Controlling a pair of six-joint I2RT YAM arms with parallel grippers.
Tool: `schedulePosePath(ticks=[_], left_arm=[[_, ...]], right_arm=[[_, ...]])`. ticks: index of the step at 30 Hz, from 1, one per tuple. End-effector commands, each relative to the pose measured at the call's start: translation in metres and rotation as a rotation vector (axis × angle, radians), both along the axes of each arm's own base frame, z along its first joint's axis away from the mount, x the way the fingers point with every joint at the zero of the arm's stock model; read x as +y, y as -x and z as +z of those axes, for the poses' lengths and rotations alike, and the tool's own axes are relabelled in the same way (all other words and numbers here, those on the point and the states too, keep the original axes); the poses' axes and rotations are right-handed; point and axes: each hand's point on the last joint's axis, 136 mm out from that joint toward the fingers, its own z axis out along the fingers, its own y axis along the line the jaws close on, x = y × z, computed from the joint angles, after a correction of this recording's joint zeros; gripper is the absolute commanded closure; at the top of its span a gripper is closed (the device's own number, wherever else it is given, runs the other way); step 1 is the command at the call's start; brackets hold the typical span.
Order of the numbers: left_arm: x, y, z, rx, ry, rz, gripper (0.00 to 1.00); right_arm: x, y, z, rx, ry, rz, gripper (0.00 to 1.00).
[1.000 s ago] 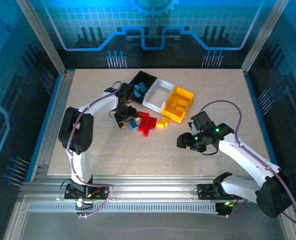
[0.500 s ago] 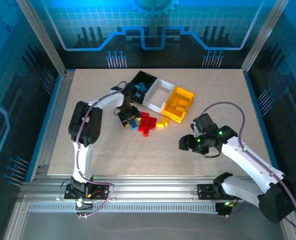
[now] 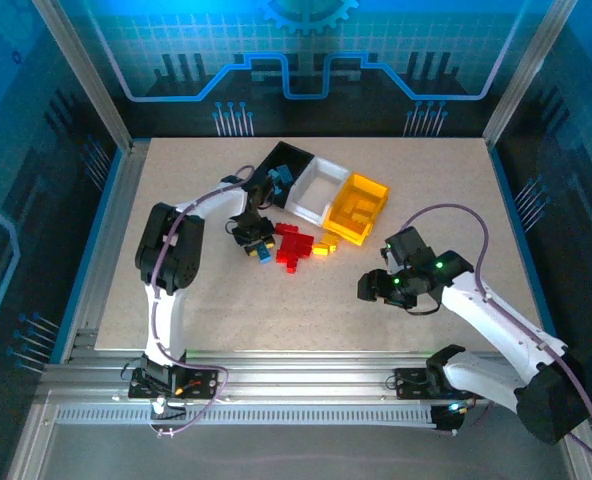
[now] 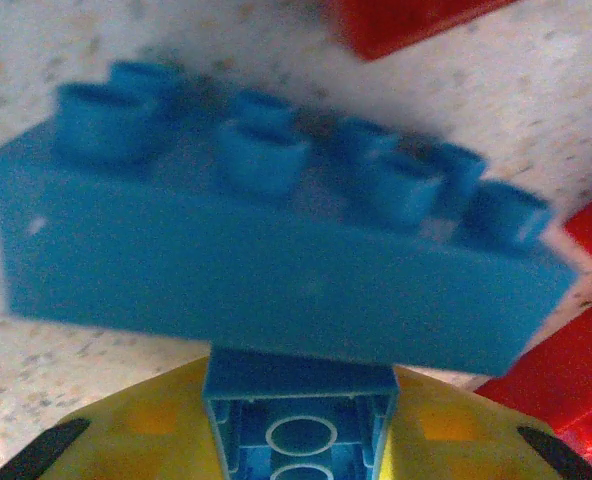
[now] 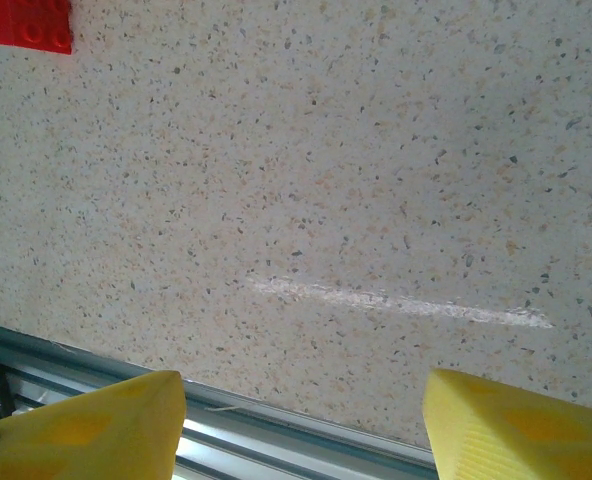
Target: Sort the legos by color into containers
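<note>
My left gripper [image 3: 253, 238] is down at the left end of the loose legos. Its yellow fingers [image 4: 126, 435] are shut on a small blue lego [image 4: 301, 420], whose hollow underside faces the camera. A long blue lego [image 4: 266, 260] lies on the table right beyond it, touching or joined, I cannot tell which. Red legos [image 3: 294, 245] and a few yellow legos [image 3: 324, 248] lie just to the right. The containers stand behind in a row: black bin [image 3: 294, 150] with blue legos [image 3: 281, 178] inside, white bin [image 3: 328, 163], yellow-orange bin [image 3: 371, 184]. My right gripper [image 3: 368, 287] hangs open over bare table.
Red legos [image 4: 416, 20] crowd the top and right edges of the left wrist view. A single red lego [image 5: 31, 25] lies far ahead of my right gripper [image 5: 301, 430]. The table's metal front rail [image 5: 276, 435] runs under the right fingers. Frame posts stand at the back corners.
My left gripper has closed on the small blue lego and shifted slightly toward the bins. The right arm barely moved.
</note>
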Motion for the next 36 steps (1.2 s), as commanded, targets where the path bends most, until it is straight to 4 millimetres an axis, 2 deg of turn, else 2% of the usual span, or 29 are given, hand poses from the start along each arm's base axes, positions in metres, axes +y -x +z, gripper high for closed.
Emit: schedulePosePath(ticks=[1, 5, 9, 12, 15, 21, 26, 32, 36], left_arm=[[0.011, 0.011, 0.029, -0.016, 0.006, -0.01, 0.71], [0.004, -0.008, 0.071, -0.135, 0.091, 0.0, 0.71], [-0.002, -0.046, 0.097, -0.212, 0.174, 0.028, 0.71], [-0.006, -0.08, 0.104, -0.244, 0.208, 0.055, 0.71], [-0.02, -0.118, 0.11, -0.285, 0.263, 0.076, 0.7], [-0.043, -0.169, 0.107, -0.334, 0.367, 0.116, 0.7], [-0.052, -0.189, 0.104, -0.374, 0.426, 0.145, 0.69], [-0.054, -0.196, 0.1, -0.378, 0.452, 0.16, 0.68], [-0.055, -0.196, 0.098, -0.369, 0.454, 0.15, 0.52]], right_arm=[[0.0, -0.003, -0.002, -0.004, 0.008, -0.007, 0.34], [0.001, -0.004, -0.007, -0.001, 0.002, -0.02, 0.34], [0.004, -0.008, -0.008, 0.005, -0.002, -0.017, 0.34], [0.005, -0.013, -0.001, -0.003, 0.004, -0.011, 0.34], [0.003, -0.016, 0.003, -0.012, 0.015, -0.018, 0.34], [-0.002, -0.015, 0.006, -0.007, 0.029, -0.038, 0.34], [-0.011, -0.011, 0.01, -0.018, 0.045, -0.064, 0.34], [-0.016, -0.005, 0.011, -0.017, 0.043, -0.09, 0.34], [-0.014, -0.002, 0.006, 0.004, 0.027, -0.102, 0.34]])
